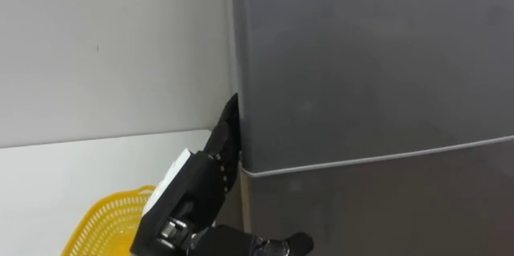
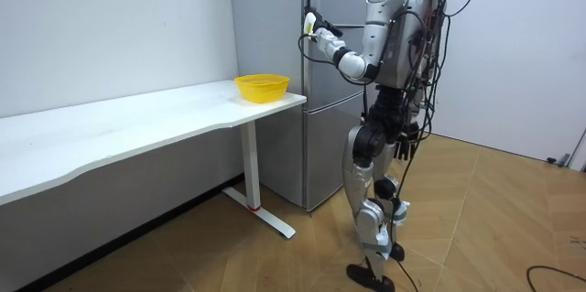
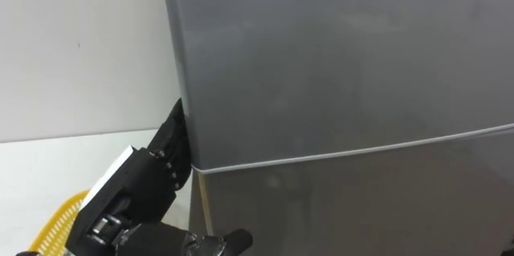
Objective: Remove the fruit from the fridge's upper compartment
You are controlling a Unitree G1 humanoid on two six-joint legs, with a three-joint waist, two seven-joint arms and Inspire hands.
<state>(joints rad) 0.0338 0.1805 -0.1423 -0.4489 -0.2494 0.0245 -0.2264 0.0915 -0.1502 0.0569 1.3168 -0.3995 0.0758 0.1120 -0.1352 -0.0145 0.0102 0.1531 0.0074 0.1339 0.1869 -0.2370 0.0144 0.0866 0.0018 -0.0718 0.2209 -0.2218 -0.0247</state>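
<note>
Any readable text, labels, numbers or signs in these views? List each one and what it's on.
None can be read.
Fridge: both doors are plain grey, with no label, number or sign showing.
Yellow basket: no print.
Left hand, at the upper door's left edge: the white tag at its back looks blank.
Table and wall: nothing written.

Left arm raised forward, left hand [image 1: 193, 200] edge-on, fingers [image 1: 227, 132] straight, pointing up.
</note>
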